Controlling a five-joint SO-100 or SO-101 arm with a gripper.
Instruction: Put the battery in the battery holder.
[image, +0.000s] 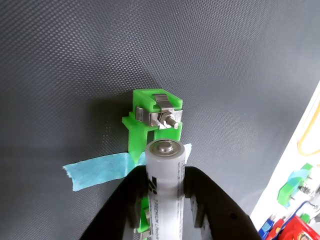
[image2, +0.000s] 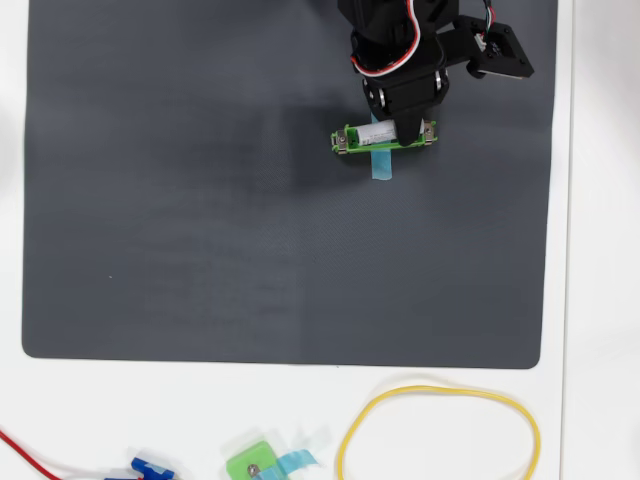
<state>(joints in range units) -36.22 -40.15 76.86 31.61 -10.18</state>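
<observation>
The white battery (image: 165, 185) lies lengthwise between my black fingers, its metal end cap facing the far end of the bright-green battery holder (image: 155, 112). That end carries a metal contact with a bolt, and the cap stops just short of it. A light-blue tape strip (image: 100, 170) crosses under the holder. In the overhead view my gripper (image2: 395, 128) sits over the holder (image2: 345, 140), with the battery (image2: 378, 131) lined up along it. My gripper (image: 165, 175) is shut on the battery. Whether the cell rests in the frame cannot be told.
The holder sits near the top of a dark mat (image2: 200, 250) on a white table. Below the mat lie a yellow loop (image2: 440, 430), a small squarish green piece with blue tape (image2: 255, 462), a red wire (image2: 30, 455) and a blue part (image2: 150, 468).
</observation>
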